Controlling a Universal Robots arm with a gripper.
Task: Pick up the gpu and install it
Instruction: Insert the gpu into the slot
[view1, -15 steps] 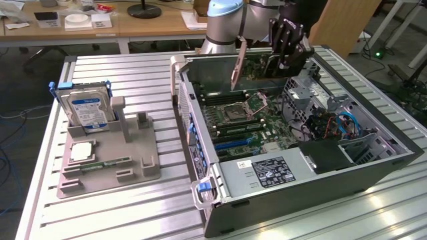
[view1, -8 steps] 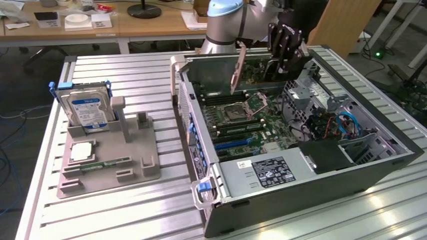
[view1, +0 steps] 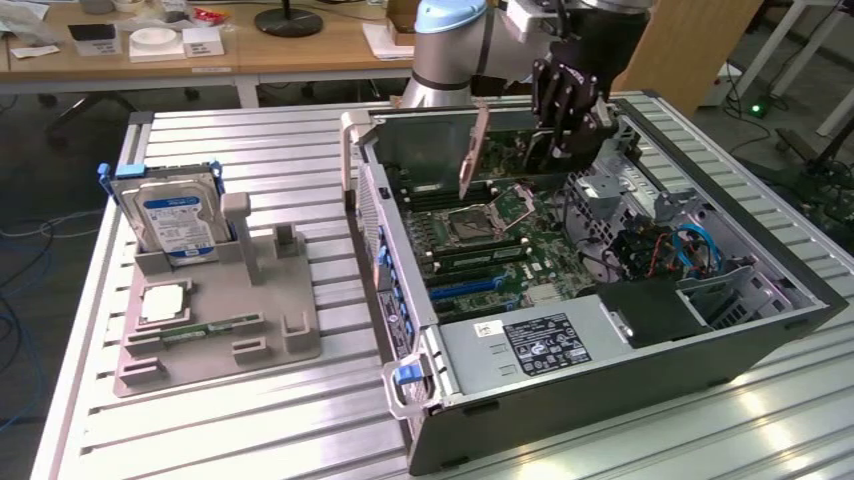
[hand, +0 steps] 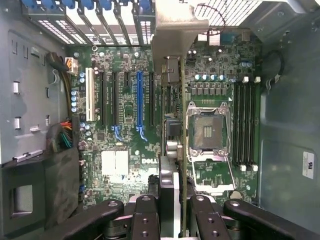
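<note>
My gripper (view1: 563, 140) hangs inside the open computer case (view1: 400, 300), shut on the gpu (view1: 497, 150). The gpu is a slim dark card held on edge, with its silver end bracket (view1: 470, 155) toward the case's rear wall. It floats above the green motherboard (view1: 494, 240). In the wrist view the gpu (hand: 183, 125) runs edge-on between my black fingers (hand: 145, 215). Its bracket (hand: 177, 35) is up by the rear slot openings. The card hangs between the blue slot (hand: 140, 97) and the CPU socket (hand: 207, 130).
A grey fixture (view1: 214, 340) on the exterior view's left holds an upright hard drive (view1: 174, 215), a memory stick (view1: 214, 326) and a chip (view1: 160, 303). Inside the case are a labelled power supply (view1: 534, 345) and drive bays with blue cables (view1: 694, 250). The slatted table (view1: 240, 430) surrounds it.
</note>
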